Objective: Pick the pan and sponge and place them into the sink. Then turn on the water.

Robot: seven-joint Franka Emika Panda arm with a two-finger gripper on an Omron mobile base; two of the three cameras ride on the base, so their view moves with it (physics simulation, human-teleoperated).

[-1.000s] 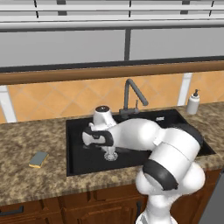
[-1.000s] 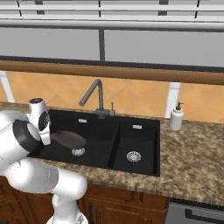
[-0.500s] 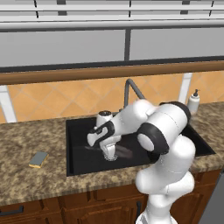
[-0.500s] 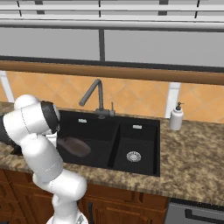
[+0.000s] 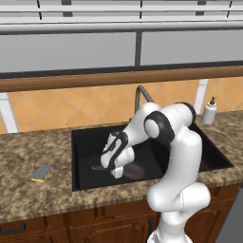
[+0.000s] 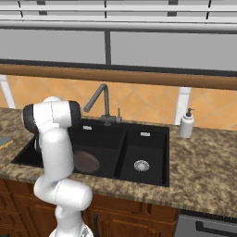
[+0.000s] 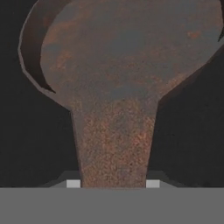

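The pincer hung low inside the large basin of the sink, clenched on the handle of the pan. In the hand view the handle ran straight out from between the two tips to the round dish just ahead, with only the dark basin floor behind it. From the right base view the dish appeared to lie on or just above that floor, to the right of the arm; I could not tell whether it was touching.

The sponge lay on the table, well off to the pincer's side, beyond the sink's rim. The faucet stood behind the basin, past the pincer.

If the pan was not yet resting when let go, it could drop and clatter or tip. Lifting out carelessly, the arm might snag the handle or catch the basin wall.
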